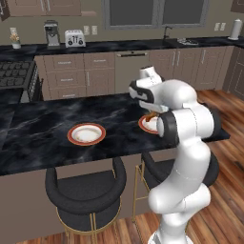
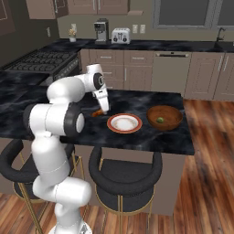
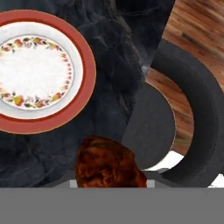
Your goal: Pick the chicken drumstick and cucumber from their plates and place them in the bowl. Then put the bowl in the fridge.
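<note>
gripper (image 2: 104, 111): closed on the chicken drumstick (image 2: 97, 113), held above the dark worktop (image 2: 151, 137) | plate (image 2: 124, 123): bare, just right of it | bowl (image 2: 164, 117): further right, cucumber (image 2: 160, 120) inside

Even, soft light fills this rendered kitchen, moderately bright, with no single lamp apparent. The black marble counter (image 1: 43, 128) carries faint pale sheen rather than hard glare. Shadows are weak (mostly a dim patch beneath the stools (image 1: 86, 195)). Both base views look slightly soft and low in resolution. In the hand view, the chicken drumstick (image 3: 109, 166) appears coarse and blurred up close, while the plate (image 3: 39, 72) stays fairly crisp.
</note>
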### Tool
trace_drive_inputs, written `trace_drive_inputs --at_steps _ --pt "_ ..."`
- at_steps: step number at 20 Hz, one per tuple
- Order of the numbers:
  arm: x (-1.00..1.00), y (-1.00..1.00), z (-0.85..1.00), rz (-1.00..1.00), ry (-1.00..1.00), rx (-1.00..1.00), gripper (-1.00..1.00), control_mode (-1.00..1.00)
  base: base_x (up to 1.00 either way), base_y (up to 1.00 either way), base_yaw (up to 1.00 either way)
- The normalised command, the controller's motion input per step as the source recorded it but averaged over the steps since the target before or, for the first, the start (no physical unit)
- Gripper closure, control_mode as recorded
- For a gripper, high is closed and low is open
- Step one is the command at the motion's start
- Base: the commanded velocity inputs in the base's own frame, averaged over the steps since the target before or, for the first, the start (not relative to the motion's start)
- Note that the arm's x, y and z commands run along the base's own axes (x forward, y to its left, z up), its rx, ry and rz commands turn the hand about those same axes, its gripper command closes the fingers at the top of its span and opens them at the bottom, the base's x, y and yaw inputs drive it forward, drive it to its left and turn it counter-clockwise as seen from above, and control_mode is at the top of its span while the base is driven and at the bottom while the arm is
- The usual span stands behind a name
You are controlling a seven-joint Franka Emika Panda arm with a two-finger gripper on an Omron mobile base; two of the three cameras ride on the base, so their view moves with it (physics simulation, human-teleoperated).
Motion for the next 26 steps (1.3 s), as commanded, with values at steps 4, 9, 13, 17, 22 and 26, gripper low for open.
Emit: trace_drive_inputs --at_steps 4,9,13,17,22,26 --pt "0.16 -0.69 0.12 -0.10 0.01 0.00 1.00 -1.00 0.00 0.00 0.00" --pt "0.21 -0.64 0.15 -0.14 0.04 0.00 1.00 -1.00 0.00 0.00 0.00" --pt "0.18 -0.70 0.06 -0.10 0.00 0.00 1.00 -1.00 0.00 0.00 0.00" --pt "0.23 -0.72 0.03 -0.02 0.00 0.01 1.00 -1.00 0.00 0.00 0.00" --pt "0.21 -0.72 0.00 -0.02 0.00 0.05 1.00 -1.00 0.00 0.00 0.00" --pt "0.19 -0.72 0.00 -0.01 0.00 0.09 1.00 -1.00 0.00 0.00 0.00"
